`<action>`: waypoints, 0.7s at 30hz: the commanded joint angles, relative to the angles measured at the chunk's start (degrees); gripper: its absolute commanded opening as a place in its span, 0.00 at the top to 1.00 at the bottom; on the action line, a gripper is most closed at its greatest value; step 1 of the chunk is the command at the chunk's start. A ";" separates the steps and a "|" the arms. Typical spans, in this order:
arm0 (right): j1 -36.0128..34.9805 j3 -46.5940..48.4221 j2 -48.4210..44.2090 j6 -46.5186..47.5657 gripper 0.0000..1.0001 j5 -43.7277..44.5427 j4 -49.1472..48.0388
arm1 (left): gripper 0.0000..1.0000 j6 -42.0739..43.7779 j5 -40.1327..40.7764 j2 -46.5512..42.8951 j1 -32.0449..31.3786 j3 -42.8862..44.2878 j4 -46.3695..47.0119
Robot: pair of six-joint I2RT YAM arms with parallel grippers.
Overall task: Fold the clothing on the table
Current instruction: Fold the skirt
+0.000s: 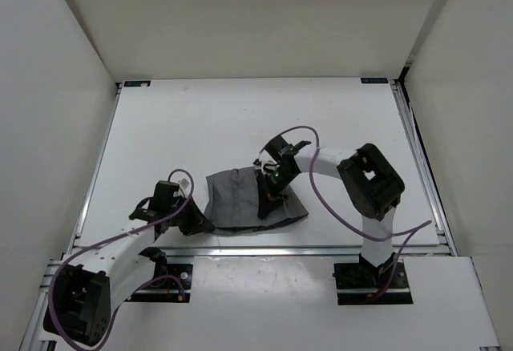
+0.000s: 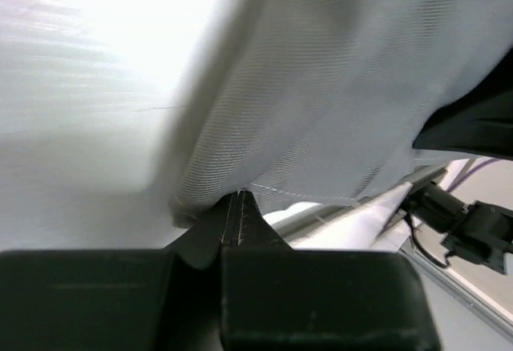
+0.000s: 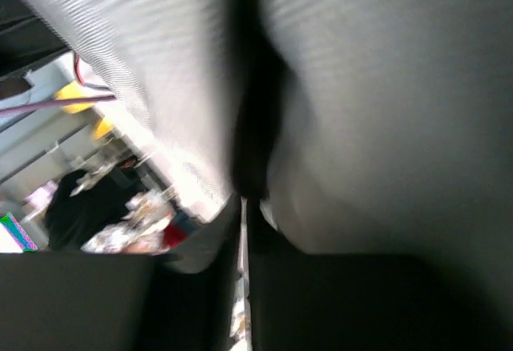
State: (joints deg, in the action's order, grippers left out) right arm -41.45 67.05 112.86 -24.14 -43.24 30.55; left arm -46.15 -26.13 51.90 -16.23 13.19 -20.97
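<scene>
On the left, the left arm (image 1: 128, 243) reaches to the near left corner of the dark grey skirt (image 1: 236, 199), and the left jaws are pressed together on the edge of the thin fabric there. The skirt lies bunched and partly doubled on the white surface (image 1: 240, 119), close to its near edge and about at the middle of that edge. On the right, the right arm (image 1: 369, 183) bends over the right part of the skirt, and the right jaws are clamped on a fold of the fabric, which hangs around them.
</scene>
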 commanded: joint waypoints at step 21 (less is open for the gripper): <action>-0.92 -12.72 -17.07 0.76 1.00 24.70 -0.13 | 1.00 9.32 19.87 8.46 -11.19 12.30 -7.42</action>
State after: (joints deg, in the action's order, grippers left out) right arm -43.57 54.74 94.28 -22.55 -21.93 34.83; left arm -37.95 -12.14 58.70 -26.65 25.58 -29.15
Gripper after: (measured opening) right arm 0.002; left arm 0.011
